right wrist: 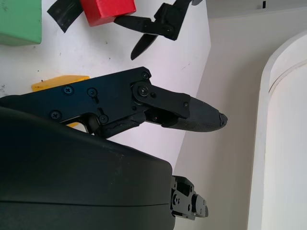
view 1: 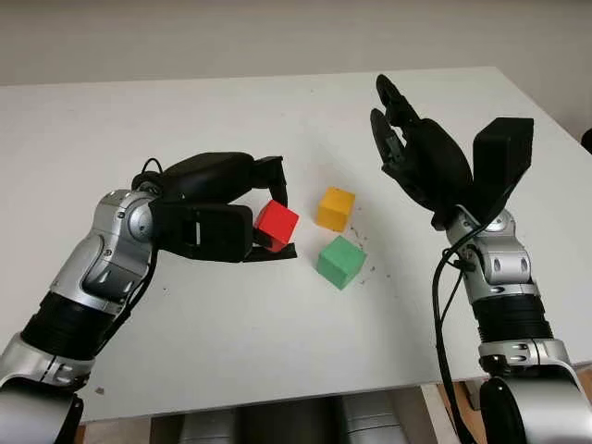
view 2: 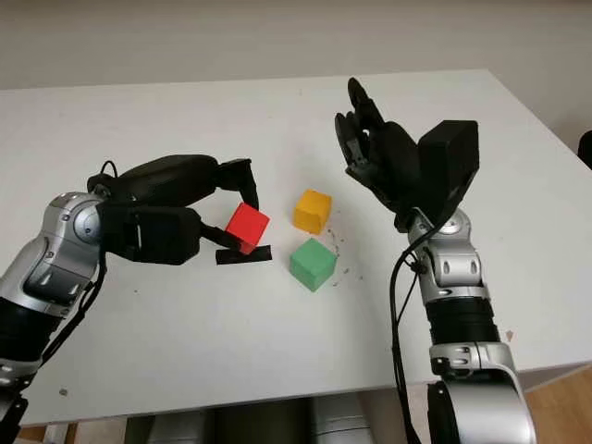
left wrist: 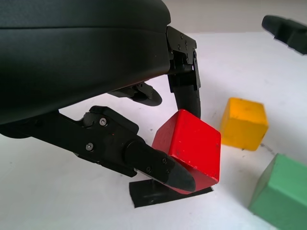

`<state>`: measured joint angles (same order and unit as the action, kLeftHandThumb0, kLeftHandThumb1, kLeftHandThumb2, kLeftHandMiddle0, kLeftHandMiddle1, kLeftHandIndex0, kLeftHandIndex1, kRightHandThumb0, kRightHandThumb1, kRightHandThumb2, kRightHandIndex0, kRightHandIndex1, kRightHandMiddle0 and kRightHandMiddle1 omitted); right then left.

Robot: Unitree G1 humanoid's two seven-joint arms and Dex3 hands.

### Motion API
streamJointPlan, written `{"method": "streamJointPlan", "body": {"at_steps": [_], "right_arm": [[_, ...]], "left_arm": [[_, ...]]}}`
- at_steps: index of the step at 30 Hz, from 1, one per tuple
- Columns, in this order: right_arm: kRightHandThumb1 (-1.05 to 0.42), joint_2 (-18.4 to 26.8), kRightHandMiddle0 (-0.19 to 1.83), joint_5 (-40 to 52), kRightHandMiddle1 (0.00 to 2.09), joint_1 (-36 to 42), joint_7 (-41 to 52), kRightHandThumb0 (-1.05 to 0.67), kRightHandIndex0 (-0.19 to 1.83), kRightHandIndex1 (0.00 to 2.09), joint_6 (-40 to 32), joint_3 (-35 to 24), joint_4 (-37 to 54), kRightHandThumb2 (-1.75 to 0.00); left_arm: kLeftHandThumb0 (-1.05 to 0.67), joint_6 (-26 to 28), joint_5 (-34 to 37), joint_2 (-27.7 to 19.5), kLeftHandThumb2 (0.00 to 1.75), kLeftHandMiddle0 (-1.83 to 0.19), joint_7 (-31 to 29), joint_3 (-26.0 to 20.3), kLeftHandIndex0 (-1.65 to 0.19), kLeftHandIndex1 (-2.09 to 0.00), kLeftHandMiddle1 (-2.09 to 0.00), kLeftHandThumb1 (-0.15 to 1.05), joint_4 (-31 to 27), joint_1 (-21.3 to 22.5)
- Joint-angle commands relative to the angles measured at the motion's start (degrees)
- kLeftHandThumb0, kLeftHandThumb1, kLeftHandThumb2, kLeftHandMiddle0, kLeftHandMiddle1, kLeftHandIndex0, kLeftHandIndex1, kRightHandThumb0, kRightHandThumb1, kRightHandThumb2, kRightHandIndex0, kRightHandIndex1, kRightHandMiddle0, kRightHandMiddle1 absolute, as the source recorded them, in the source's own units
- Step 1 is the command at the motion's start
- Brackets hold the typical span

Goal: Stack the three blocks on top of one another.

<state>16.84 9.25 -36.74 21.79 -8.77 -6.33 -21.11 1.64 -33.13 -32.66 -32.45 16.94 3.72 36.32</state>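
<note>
White table (view 1: 231, 324) with a black patch (view 1: 277, 252), pale wall (view 1: 277, 37) behind.

A white table (view 1: 277, 333) is set against a plain pale wall (view 1: 277, 37), with wooden floor (view 2: 564, 407) glimpsed at the right beyond the table's front edge.

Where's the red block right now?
The red block is gripped in the left robot hand, tilted just above the white table at centre-left of the head views, left of the yellow block and green block.
</note>
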Motion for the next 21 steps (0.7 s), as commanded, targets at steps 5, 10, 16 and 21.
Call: {"method": "streamJointPlan", "body": {"at_steps": [5, 10, 16, 21], "right_arm": [[-1.05, -0.25, -0.19, 0.42, 0.05, -0.05, -0.02, -0.58, -0.19, 0.04, 0.78, -0.17, 0.91, -0.62], [-1.05, -0.10, -0.19, 0.14, 0.04, -0.04, 0.05, -0.58, -0.19, 0.04, 0.95, 0.10, 1.02, -0.63], [-1.05, -0.12, -0.19, 0.08, 0.04, 0.01, -0.19, -0.58, -0.19, 0.04, 0.57, 0.12, 1.27, -0.63], [-1.05, -0.12, -0.19, 0.08, 0.05, 0.13, -0.15, -0.58, -0.19, 0.04, 0.70, 0.18, 1.52, -0.64]], "left_arm": [[-0.39, -4.10, -4.47, -0.46, 0.05, -0.47, 4.75, 1.98, -0.38, -1.58, -0.09, 1.00, 1.23, -0.58], [-0.36, -4.69, -6.40, -0.41, 0.05, -0.47, 5.16, 2.56, -0.34, -1.57, -0.09, 1.00, 0.83, -1.53], [-0.37, -6.23, -7.07, -0.13, 0.05, -0.49, 6.50, 2.65, -0.32, -1.58, -0.10, 1.01, 1.53, -2.20], [-0.38, -7.38, -7.90, 0.01, 0.05, -0.51, 7.66, 2.91, -0.32, -1.59, -0.11, 1.00, 2.70, -2.14]]}}
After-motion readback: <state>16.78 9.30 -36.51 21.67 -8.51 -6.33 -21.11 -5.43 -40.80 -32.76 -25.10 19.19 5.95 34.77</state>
